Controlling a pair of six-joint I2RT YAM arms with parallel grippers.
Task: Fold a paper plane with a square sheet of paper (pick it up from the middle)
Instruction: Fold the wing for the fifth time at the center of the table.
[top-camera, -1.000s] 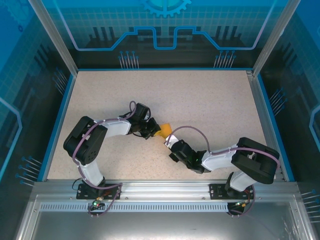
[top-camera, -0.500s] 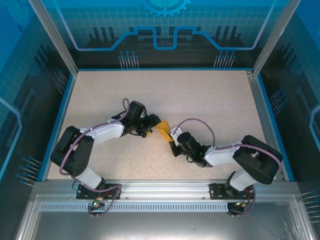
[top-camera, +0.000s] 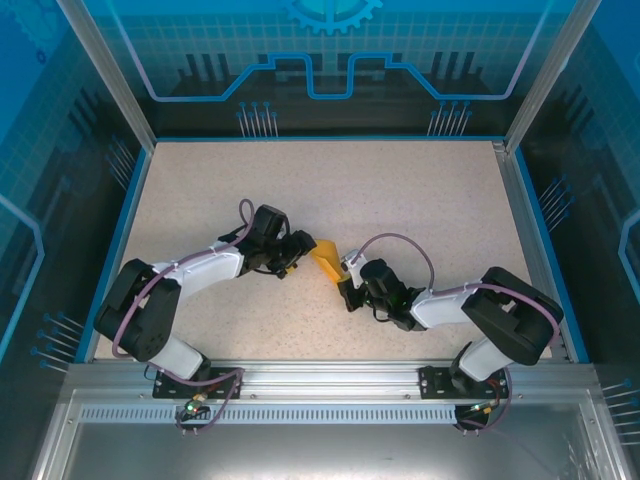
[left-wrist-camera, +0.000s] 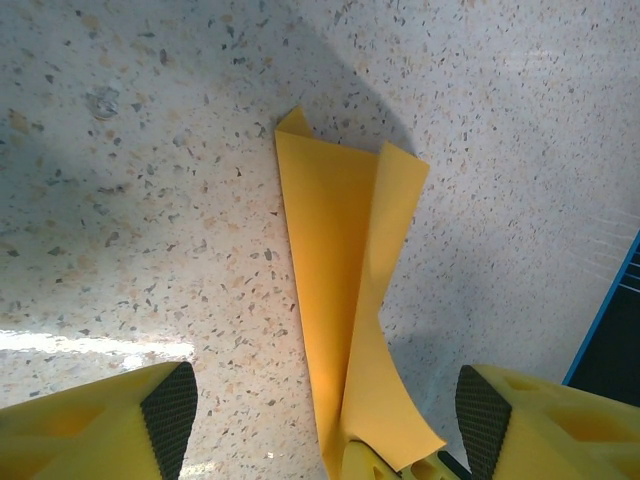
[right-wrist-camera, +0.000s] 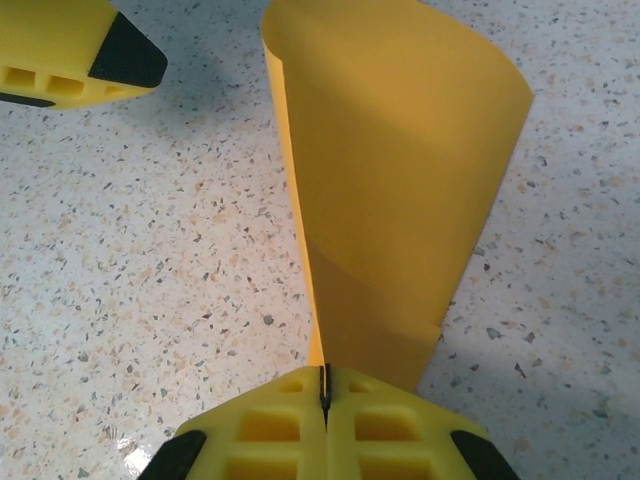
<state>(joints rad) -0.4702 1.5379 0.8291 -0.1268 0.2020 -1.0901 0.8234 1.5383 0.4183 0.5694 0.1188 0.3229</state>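
I work in a robotics lab cell, a purpose-built enclosure. Blue translucent panels (top-camera: 200, 60) printed with circuit lines and a gear emblem (top-camera: 331, 12) wall me in, held by aluminium frame posts (top-camera: 105, 75). My bench is a speckled tabletop (top-camera: 420, 200) edged in blue. A slotted metal rail (top-camera: 320, 412) runs along its near side, just in front of my bolted arm bases (top-camera: 180, 360).

One speckled table (top-camera: 420, 190). Two robot arms: the left arm (top-camera: 200, 268) and the right arm (top-camera: 450, 303). Two grippers, the left gripper (left-wrist-camera: 325, 418) and the right gripper (right-wrist-camera: 325, 385), each with two yellow fingers (left-wrist-camera: 110, 430). One folded orange-yellow sheet of paper (top-camera: 325, 258).
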